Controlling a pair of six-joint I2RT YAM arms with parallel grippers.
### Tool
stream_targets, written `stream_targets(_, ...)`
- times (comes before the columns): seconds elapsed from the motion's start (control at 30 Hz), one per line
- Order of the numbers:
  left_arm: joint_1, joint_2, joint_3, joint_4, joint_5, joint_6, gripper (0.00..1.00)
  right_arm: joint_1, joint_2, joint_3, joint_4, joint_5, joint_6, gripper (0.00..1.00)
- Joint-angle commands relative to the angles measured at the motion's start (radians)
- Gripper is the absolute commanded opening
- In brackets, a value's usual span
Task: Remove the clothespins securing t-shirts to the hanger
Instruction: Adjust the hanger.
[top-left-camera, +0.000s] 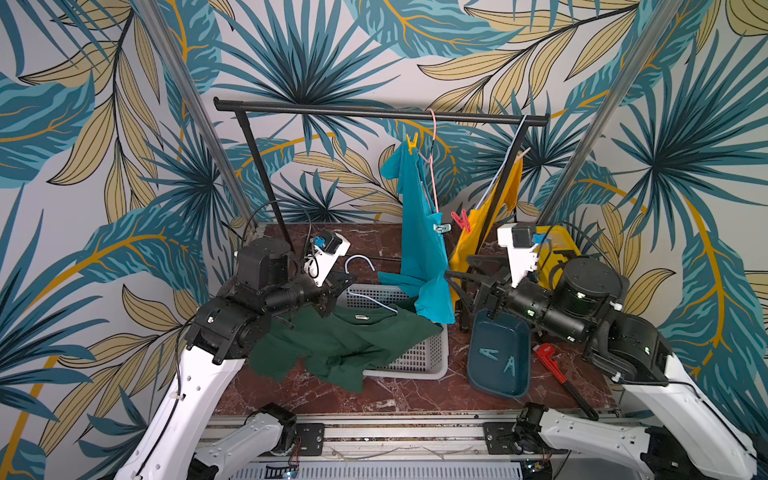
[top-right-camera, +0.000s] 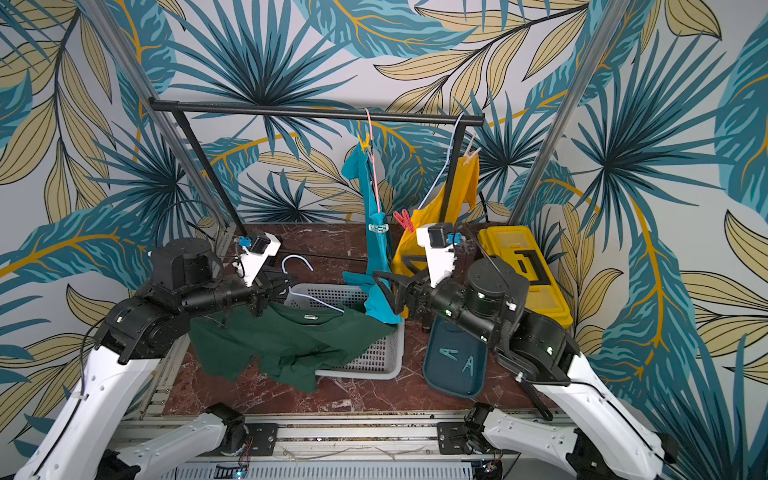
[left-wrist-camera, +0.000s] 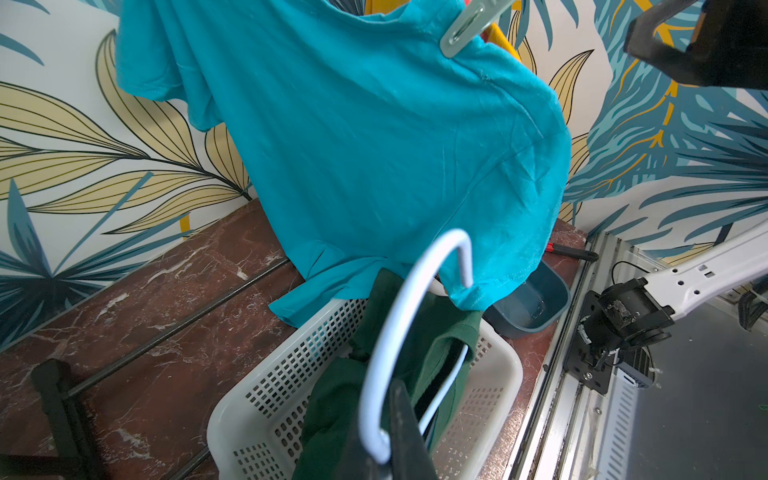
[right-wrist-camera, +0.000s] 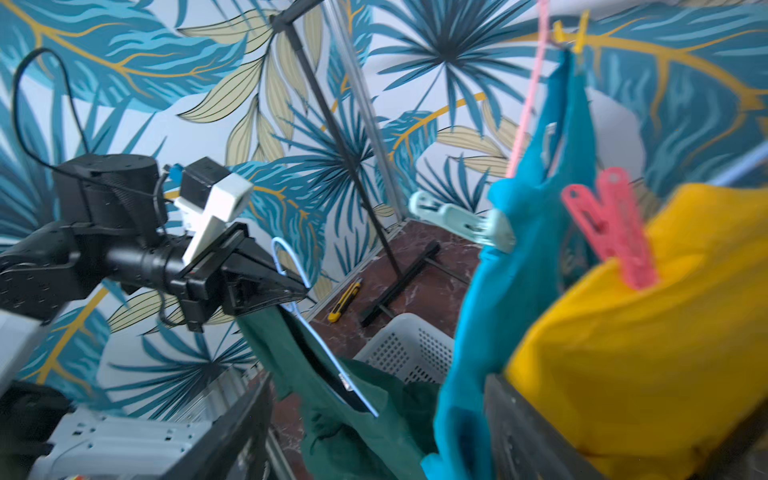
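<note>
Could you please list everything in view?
rack: 1, black, back
shirts: 3; turquoise, yellow on rack; green over basket
clothespins: 6; yellow, mint on turquoise shirt; pink, peach on yellow shirt; two teal in tray
hangers: 3; pink, blue on rack; white, held
basket: 1, white, centre
tray: 1, dark blue, right
wrench: 1, red, beside tray
toolbox: 1, yellow, back right
knife: 1, yellow, by rack foot
left gripper: shut on white hanger
right gripper: open, near shirts

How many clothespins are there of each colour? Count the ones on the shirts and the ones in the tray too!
Yellow clothespin: 1
Pink-red clothespin: 1
Peach clothespin: 1
Pale mint clothespin: 1
Teal clothespins in the blue tray: 2
Total: 6
</note>
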Motion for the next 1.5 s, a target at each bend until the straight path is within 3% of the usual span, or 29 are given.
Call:
stream_targets(0.0,0.006,-0.003,0.037,0.043,0.024,-0.006,0.00,0.021,0.085,-0.010,0.090,-0.247,0.003,0.80)
stream_targets(0.23,0.005,-0.009,0.047,0.043,0.015,0.005,0.00,0.092,0.223,-0.009,0.122,-0.311,-0.068,0.79)
stream_targets(0.6,0.006,0.006,0.065,0.042,0.079,-0.004,0.00,0.100,0.316,-0.042,0.126,-0.110,-0.200,0.79)
stream_targets(0.87,0.005,0.017,0.094,0.043,0.118,-0.016,0.00,0.100,0.404,0.018,0.148,-0.152,-0.287,0.73)
stream_targets(1.27,0.004,0.057,0.099,0.045,0.202,-0.025,0.00,0.100,0.468,0.054,0.220,-0.281,-0.375,0.33)
stream_targets(1.33,0.004,0.060,0.106,0.045,0.184,-0.017,0.00,0.101,0.472,0.051,0.216,-0.275,-0.395,0.20)
stream_targets(1.47,0.004,0.076,0.125,0.045,0.170,-0.022,0.00,0.101,0.479,0.040,0.214,-0.289,-0.411,0.03)
